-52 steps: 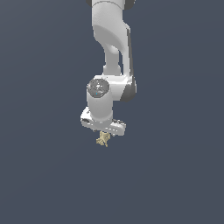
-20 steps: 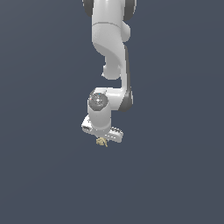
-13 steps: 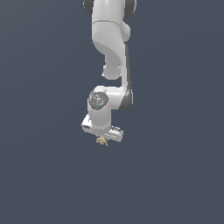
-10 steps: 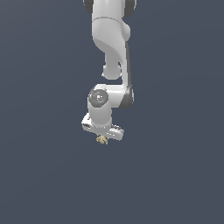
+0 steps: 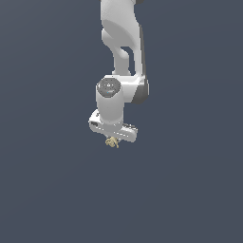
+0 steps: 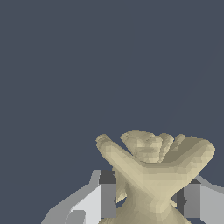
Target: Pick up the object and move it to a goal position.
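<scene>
Pale lumpy object pinched in the tool, seen close up.

From here the tan-yellow object [image 6: 151, 173] fills the near part of the wrist view, its stubby lobes fanning out like a small hand, one longer lobe stretching off to the side. The tool [image 6: 148, 201] has a grey finger [image 6: 107, 197] pressed to each flank of the object's narrow base, with dark pads at the contact. Behind is plain slate-blue ground and nothing else.
</scene>
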`<action>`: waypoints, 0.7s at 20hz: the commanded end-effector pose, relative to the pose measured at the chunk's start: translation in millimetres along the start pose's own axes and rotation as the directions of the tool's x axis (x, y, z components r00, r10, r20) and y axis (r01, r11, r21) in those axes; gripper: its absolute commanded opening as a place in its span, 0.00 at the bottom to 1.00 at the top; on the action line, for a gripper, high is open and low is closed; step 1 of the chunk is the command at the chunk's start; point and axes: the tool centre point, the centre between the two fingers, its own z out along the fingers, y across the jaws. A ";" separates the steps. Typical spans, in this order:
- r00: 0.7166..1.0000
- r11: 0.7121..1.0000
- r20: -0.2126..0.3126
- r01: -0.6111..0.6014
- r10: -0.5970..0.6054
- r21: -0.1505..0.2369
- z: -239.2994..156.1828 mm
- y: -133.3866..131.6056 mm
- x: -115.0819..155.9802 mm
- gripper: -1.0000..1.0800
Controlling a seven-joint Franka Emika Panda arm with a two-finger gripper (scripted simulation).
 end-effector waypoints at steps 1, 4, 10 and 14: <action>1.000 1.000 -0.001 0.000 0.000 0.000 -22.2 -1.4 -8.0 0.00; 1.000 1.000 -0.001 0.000 0.000 0.000 -51.2 -3.1 -18.6 0.00; 1.000 1.000 -0.001 0.000 0.000 0.000 -113.1 -6.5 -40.8 0.00; 1.000 1.000 -0.001 0.000 0.000 0.000 -158.4 -9.2 -56.6 0.00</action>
